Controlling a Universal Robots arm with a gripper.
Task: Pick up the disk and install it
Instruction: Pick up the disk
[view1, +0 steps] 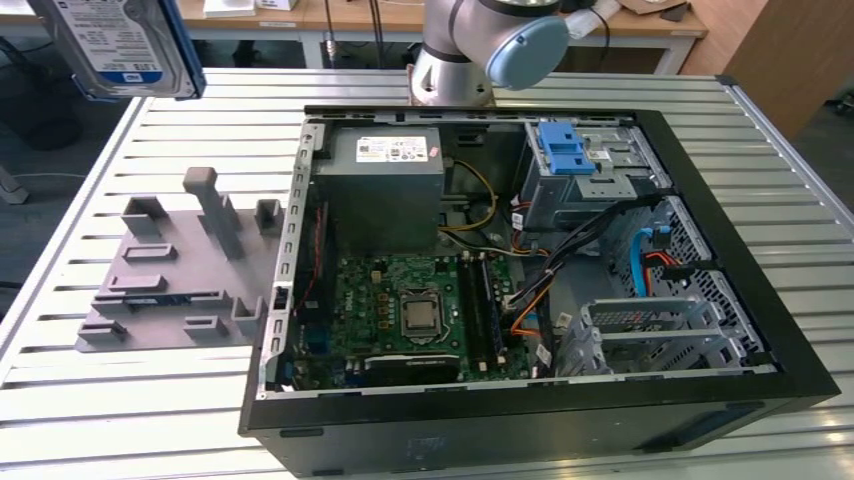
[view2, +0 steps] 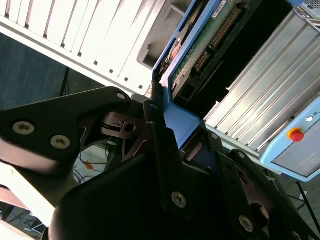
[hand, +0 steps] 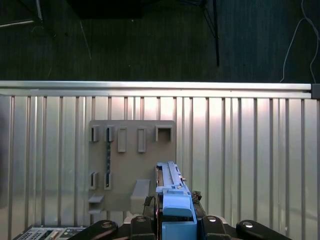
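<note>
We hold the disk (view1: 114, 45) aloft above the table's (view1: 134, 420) far corner, exterior view's left, well apart from the open case (view1: 467, 425) | gripper (view2: 182, 127) pinching its blue frame | we judge it stiff, weighty, shock-fragile: grip frame edges, never label

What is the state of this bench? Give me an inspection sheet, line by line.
Surface: slatted metal table, carrying the case and the plate.
Job's things: disk in its blue carrier frame, held clear above the table; open computer case lying on its side, with a drive cage that has a blue latch on top.
Clutter: grey fixture plate with upright slots, beside the case on the exterior view's left.
Grippers: gripper shut on the disk's blue frame.
Cables: black, orange and blue leads loose inside the case.
Surroundings: wooden desks behind the table; panel with a red button.
</note>
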